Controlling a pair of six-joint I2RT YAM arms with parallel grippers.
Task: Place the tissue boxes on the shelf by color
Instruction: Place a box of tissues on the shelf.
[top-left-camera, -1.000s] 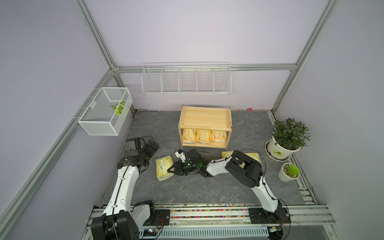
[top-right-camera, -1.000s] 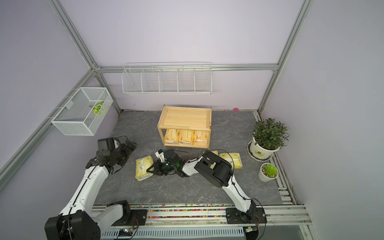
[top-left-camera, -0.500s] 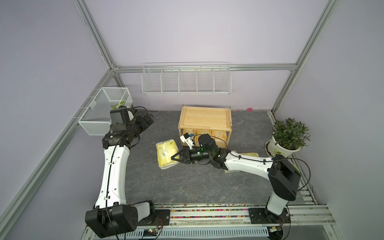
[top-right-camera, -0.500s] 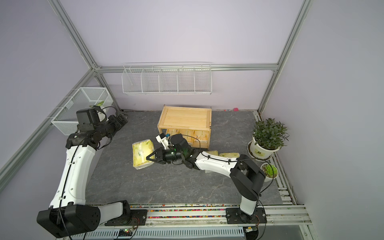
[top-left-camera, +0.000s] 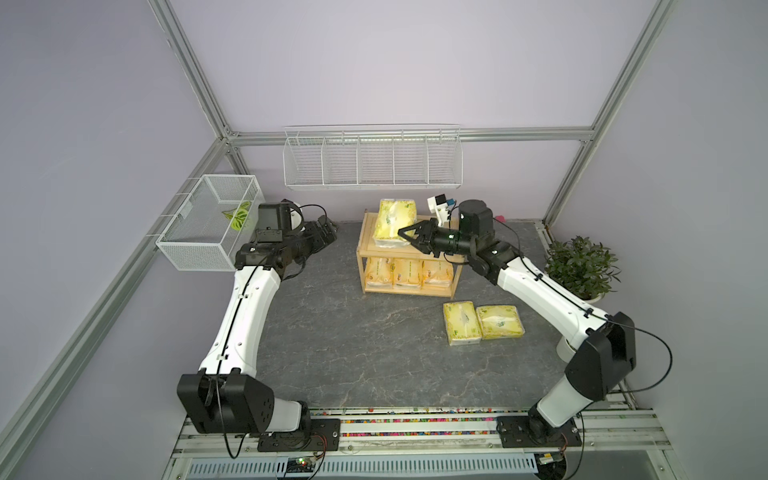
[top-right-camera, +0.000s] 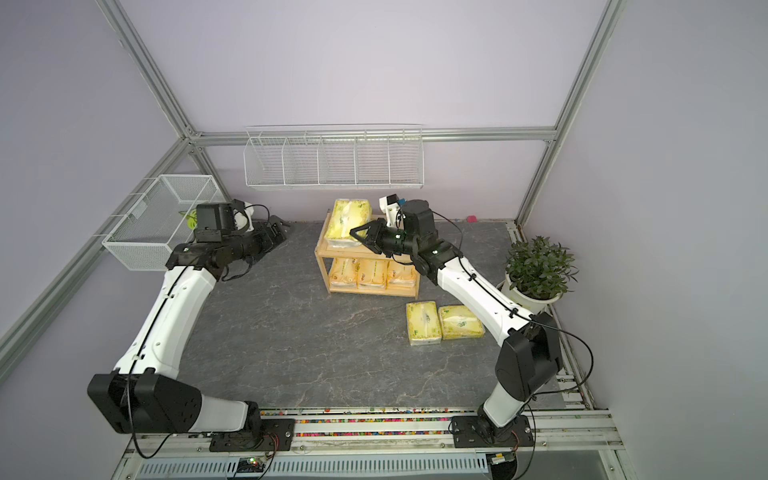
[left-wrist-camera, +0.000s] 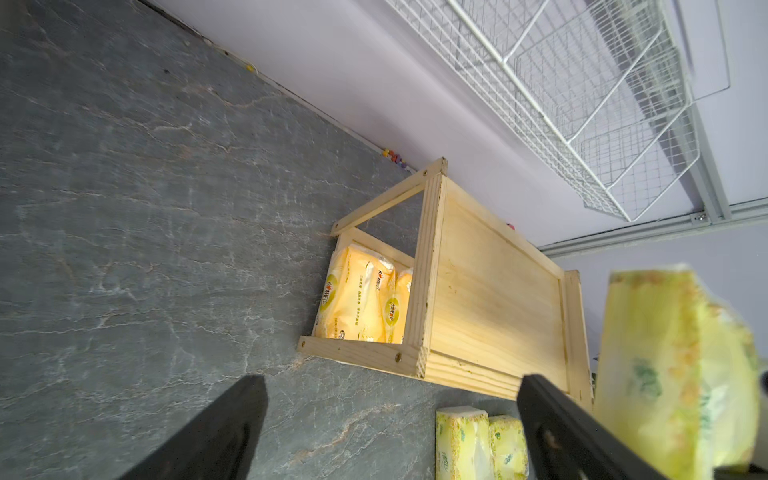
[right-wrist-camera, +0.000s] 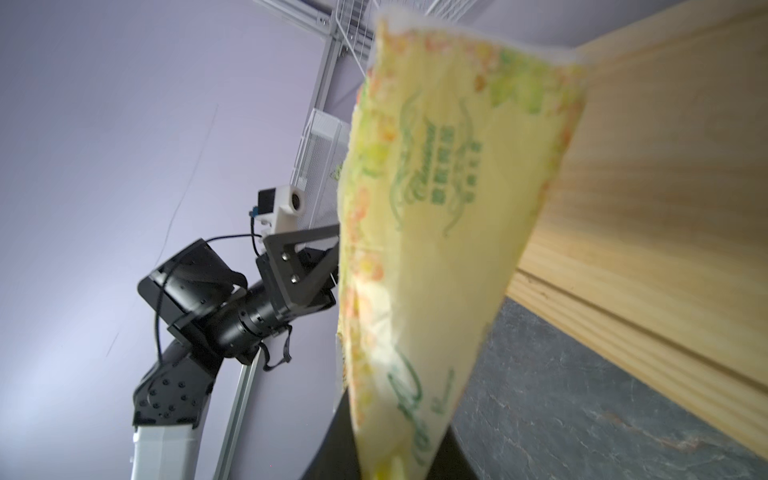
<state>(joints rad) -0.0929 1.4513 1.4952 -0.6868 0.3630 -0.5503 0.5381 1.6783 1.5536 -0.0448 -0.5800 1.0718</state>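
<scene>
My right gripper (top-left-camera: 405, 237) (top-right-camera: 357, 237) (right-wrist-camera: 395, 449) is shut on the edge of a pale yellow-green tissue box (top-left-camera: 392, 222) (top-right-camera: 347, 222) (right-wrist-camera: 449, 208) (left-wrist-camera: 665, 365). It holds the box over the left part of the wooden shelf (top-left-camera: 360, 266) (top-right-camera: 322, 266) (left-wrist-camera: 498, 299) (right-wrist-camera: 665, 208); whether it touches the top I cannot tell. Three orange tissue boxes (top-left-camera: 405, 272) (top-right-camera: 372, 272) (left-wrist-camera: 357, 299) fill the lower tier. Two more yellow-green boxes (top-left-camera: 461, 322) (top-left-camera: 498, 321) (top-right-camera: 423, 323) (left-wrist-camera: 461, 444) lie on the table front right of the shelf. My left gripper (top-left-camera: 326, 230) (top-right-camera: 278, 230) (left-wrist-camera: 390, 382) hangs open and empty, left of the shelf.
A white mesh basket (top-left-camera: 208, 224) hangs on the left wall beside my left arm. A white wire divided rack (top-left-camera: 372, 162) is mounted on the back wall above the shelf. A potted plant (top-left-camera: 582, 266) stands at the right edge, behind my right arm.
My right gripper has carried the yellow-green box from the table left of the shelf up and back over the shelf top. My left arm has risen from the table towards the basket.
</scene>
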